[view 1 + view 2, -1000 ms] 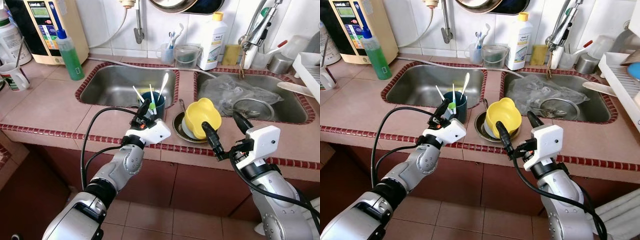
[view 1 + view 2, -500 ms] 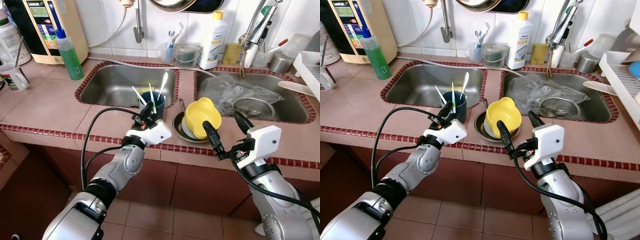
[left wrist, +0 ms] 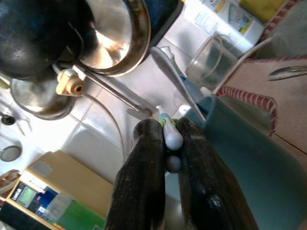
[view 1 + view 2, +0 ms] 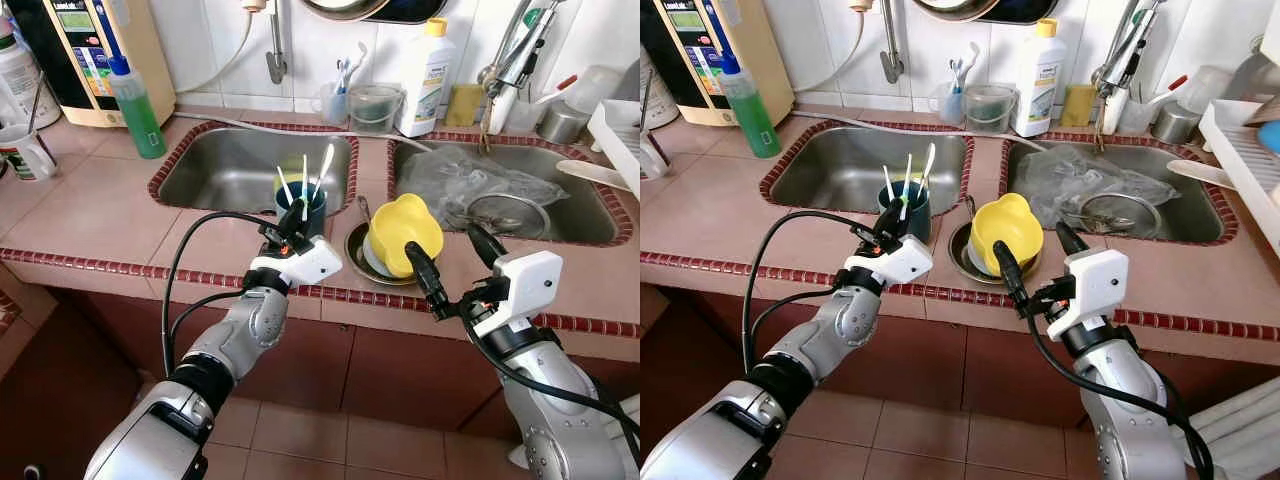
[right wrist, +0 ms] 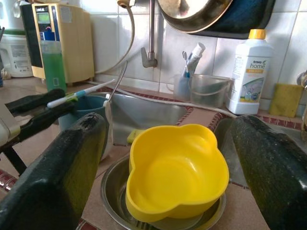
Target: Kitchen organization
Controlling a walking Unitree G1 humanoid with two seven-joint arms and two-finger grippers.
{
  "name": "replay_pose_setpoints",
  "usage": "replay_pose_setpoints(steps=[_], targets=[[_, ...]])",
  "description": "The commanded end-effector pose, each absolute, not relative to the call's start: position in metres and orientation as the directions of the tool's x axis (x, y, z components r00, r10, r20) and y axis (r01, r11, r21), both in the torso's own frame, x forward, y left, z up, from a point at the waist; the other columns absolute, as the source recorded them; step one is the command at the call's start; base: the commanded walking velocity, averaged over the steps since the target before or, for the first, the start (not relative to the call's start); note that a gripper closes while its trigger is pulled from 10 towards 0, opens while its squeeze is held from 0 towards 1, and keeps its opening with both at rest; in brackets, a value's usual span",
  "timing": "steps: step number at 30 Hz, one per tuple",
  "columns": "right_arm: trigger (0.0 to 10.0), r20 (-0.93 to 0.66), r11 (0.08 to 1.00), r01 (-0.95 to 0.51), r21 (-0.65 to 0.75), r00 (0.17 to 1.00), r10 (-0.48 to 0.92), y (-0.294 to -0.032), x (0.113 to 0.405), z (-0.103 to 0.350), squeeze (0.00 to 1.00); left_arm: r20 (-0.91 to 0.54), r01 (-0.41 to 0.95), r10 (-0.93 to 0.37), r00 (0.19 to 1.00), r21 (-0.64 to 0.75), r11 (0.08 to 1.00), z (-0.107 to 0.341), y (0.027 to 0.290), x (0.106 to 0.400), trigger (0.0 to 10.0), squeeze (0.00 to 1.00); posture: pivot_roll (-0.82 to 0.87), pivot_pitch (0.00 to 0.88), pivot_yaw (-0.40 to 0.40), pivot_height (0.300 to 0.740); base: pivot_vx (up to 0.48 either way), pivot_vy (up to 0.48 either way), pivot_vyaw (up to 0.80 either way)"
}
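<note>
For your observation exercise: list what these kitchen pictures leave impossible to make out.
- Blue cup contents: the left gripper covers its near side in the eye views.
- Steel bowl interior: the yellow bowl sits in it.
- Right sink drain: crumpled clear plastic overlaps it.
- White bottle label: too small.

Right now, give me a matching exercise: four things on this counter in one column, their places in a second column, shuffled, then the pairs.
Things:
1. yellow bowl
2. green soap bottle
3. toothbrush
4. plastic bag

Places:
A. in the right sink
B. between the left gripper's fingers
C. in a metal dish between the sinks
D. beside the left sink's far left corner

Pairs: 1-C, 2-D, 3-B, 4-A
</note>
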State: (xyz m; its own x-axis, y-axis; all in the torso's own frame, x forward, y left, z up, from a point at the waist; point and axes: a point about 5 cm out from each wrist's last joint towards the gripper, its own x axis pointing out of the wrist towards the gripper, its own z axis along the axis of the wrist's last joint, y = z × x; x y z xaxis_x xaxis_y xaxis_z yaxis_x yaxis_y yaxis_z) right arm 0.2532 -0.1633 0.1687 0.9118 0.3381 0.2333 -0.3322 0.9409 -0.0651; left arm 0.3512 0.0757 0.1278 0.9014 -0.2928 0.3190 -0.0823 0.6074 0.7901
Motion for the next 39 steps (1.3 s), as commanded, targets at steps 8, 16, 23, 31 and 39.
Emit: replay_pose_setpoints(steps=[8,16,23,31,39], targets=[[10.0,0.251,0.938,-0.34,-0.07,0.904,0.347,-0.161,0.254,0.174,0.0,0.335,-0.114,-0.277,0.9,0.797,0.593,0.13,0.078,0.353,10.0,0.0,-0.1,0.042,0.033,0.74,0.0,0.0,0.0],[10.0,0.251,0.937,-0.343,-0.067,0.903,0.348,-0.162,0.254,0.174,0.0,0.411,-0.197,-0.353,0.84,0.838,0.509,0.136,0.077,0.349,10.0,0.0,-0.09,0.048,0.032,0.74,0.0,0.0,0.0],[10.0,0.253,0.938,-0.339,-0.066,0.904,0.344,-0.162,0.255,0.174,0.0,0.459,-0.264,-0.369,0.808,0.842,0.47,0.144,0.082,0.35,10.0,0.0,-0.09,0.05,0.034,0.74,0.0,0.0,0.0],[10.0,0.257,0.939,-0.338,-0.062,0.904,0.342,-0.162,0.257,0.174,0.0,0.489,-0.316,-0.274,0.828,0.811,0.493,0.168,0.11,0.366,10.0,0.0,-0.08,0.044,0.031,0.74,0.0,0.0,0.0],[10.0,0.271,0.937,-0.344,-0.053,0.898,0.345,-0.159,0.263,0.176,0.0,0.387,-0.239,0.02,0.922,0.528,0.815,0.188,0.165,0.382,4.0,0.0,-0.06,0.032,0.022,0.74,0.0,0.0,0.0]])
